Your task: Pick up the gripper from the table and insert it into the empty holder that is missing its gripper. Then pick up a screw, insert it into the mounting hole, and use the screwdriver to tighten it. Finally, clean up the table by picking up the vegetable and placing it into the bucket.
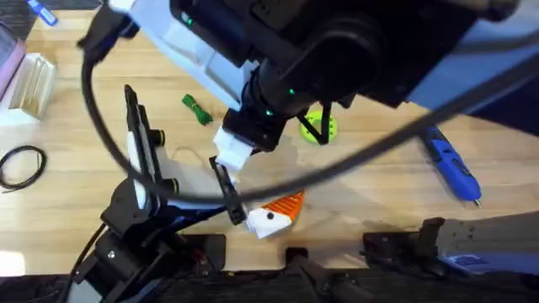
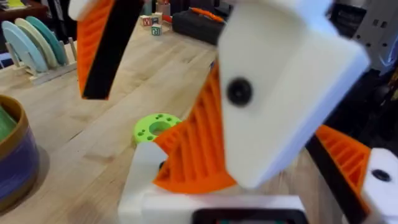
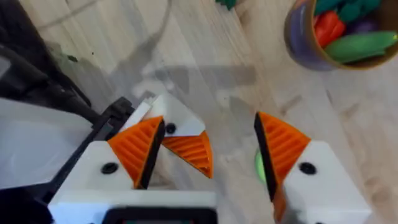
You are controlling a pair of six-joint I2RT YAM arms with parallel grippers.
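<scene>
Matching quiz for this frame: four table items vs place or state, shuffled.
1 thick blue pen-shaped screwdriver
2 small dark-green knobbly toy vegetable
3 bright green round disc with holes
4 yellow-rimmed blue bucket
A holds red and green toys
B table's right side
C left of centre, on bare wood
D partly under the dark arm
Pairs: 1-B, 2-C, 3-D, 4-A

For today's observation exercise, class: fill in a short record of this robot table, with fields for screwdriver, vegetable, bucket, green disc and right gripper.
screwdriver: blue screwdriver lying on the table, right side, untouched
vegetable: dark-green vegetable on the table, not in the bucket
bucket: bucket holds red and green toy vegetables
green disc: green disc flat on the table
right gripper: right gripper open above the table
</scene>
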